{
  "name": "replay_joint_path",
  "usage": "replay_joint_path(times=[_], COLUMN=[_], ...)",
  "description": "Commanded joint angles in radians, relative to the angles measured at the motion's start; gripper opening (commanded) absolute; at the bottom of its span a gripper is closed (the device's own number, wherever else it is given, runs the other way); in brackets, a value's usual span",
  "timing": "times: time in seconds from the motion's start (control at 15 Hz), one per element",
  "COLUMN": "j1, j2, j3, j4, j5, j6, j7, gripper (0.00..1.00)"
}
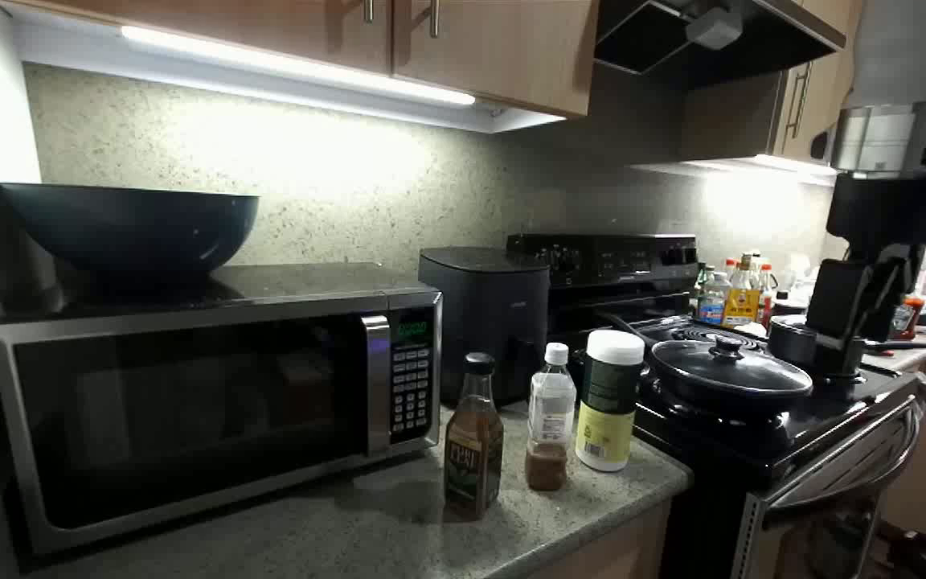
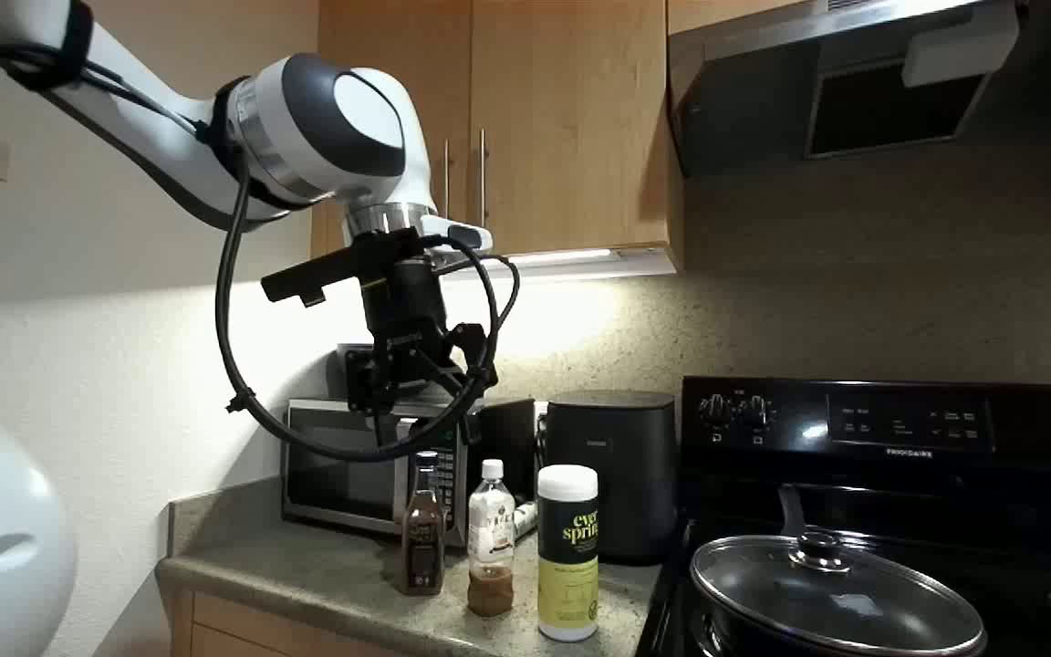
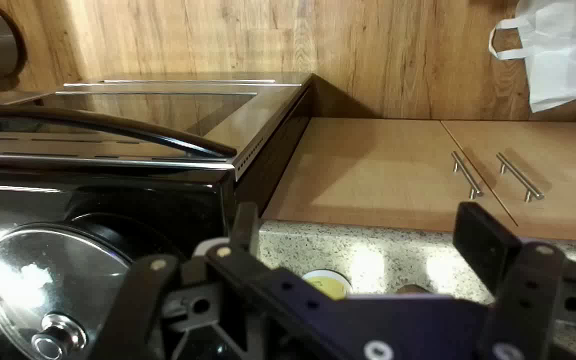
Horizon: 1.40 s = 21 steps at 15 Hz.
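Canister [image 2: 568, 552] stands upright on the surface [image 2: 306, 566] just beside the stove [image 2: 799, 456]; of the three containers lined up there, it is the one you have closest to the stove. Farther from the stove comes the clear bottle [image 2: 492, 538], part filled with something brown, and farthest the dark sauce bottle [image 2: 422, 529]; gaps keep all three apart.

Judging by the pose, you are in a free hover with no grasp begun: your jaws point downward, raised higher than the stove's cooktop, spread wide and holding nothing. Your wrist view shows only a bit of the canister's yellow lower end in the gap, the rest covered by the jaws' linkage, so how far it lies beyond them is hard to judge. Any move toward the canister calls, I judge, for lining up while high, minding the stove's edge, the lidded pan [image 2: 863, 589] on the stove and, on the side away from the stove, the clear bottle.

As for looks, the canister is a smooth cylinder with a white cap, a dark upper band lettered "ever spring" in yellow-green, a bright yellow lower band and a white base. In an exterior view you also see a barcode [image 1: 595, 448] low on the yellow.
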Motion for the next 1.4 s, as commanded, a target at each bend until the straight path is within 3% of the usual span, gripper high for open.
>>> replay_joint_path(times=[0.0,0.47,0.73,1.33], j1=[0.011,0.011,0.014,0.021], j2=[0.001,0.001,0.066,0.334], j3=[-0.009,-0.009,-0.004,0.0], j4=[0.002,0.002,0.043,0.289], j5=[-0.007,-0.007,-0.015,-0.017], j6=[-0.004,-0.004,0.012,0.067], j7=[0.007,0.007,0.0,-0.004], gripper=[1.0,1.0,1.0,1.0])
